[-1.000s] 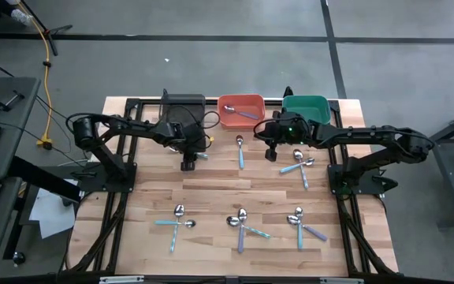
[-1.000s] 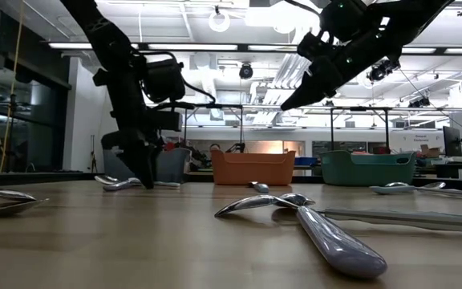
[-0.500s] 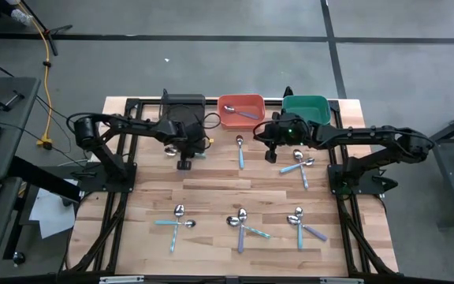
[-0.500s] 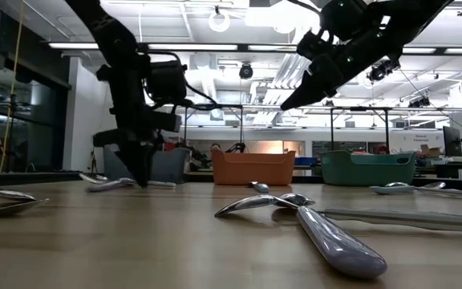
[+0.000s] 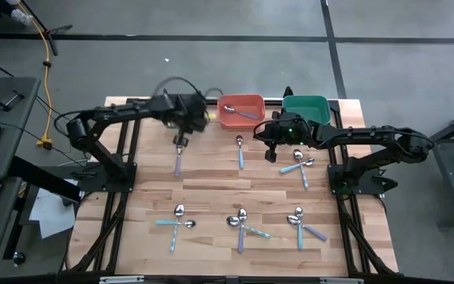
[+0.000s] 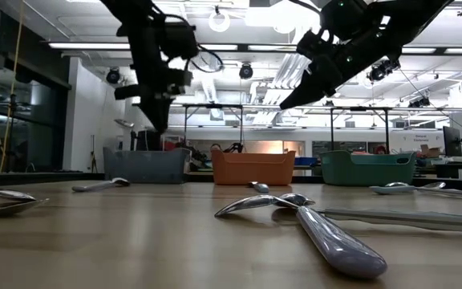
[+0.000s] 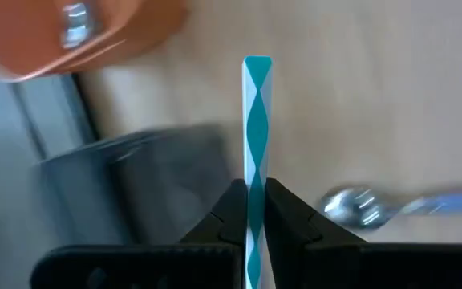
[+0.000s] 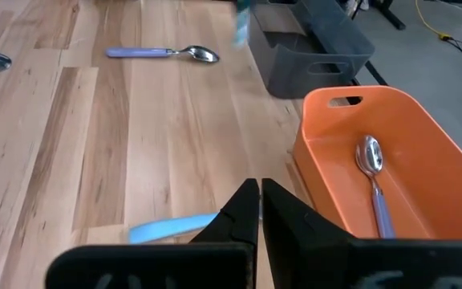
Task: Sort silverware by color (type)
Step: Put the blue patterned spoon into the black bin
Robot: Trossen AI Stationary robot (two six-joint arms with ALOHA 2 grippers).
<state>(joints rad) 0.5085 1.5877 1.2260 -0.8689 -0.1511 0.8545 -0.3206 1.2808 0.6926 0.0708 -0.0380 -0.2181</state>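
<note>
My left gripper (image 7: 255,189) hangs raised over the table's far left part (image 5: 181,140), in front of the grey bin (image 6: 147,164). It is shut on a spoon with a teal faceted handle (image 7: 257,112); the spoon's bowl shows to the left of the gripper. Below it a lavender-handled spoon (image 5: 178,163) lies flat on the wood. My right gripper (image 8: 259,201) is shut and empty. It hovers above the table in front of the teal bin (image 6: 367,168), beside a light blue spoon (image 5: 241,151). My left gripper pinches the teal handle (image 7: 255,172) between its two fingers, which lie along it. The handle's free end (image 7: 257,63) sticks out well beyond the fingertips. The spoon is lifted clear of the table.
The orange bin (image 6: 253,168) at the far edge holds a spoon (image 8: 371,172). More spoons lie crossed at the right (image 5: 299,166) and in three clusters near the front edge (image 5: 178,218) (image 5: 243,222) (image 5: 302,225). Bare wood lies in the middle.
My left gripper has taken hold of the teal-handled spoon down on the table. It has then risen and moved toward the far edge and the grey bin, lifting that spoon clear. The lavender spoon stays on the wood. My right arm has kept still.
</note>
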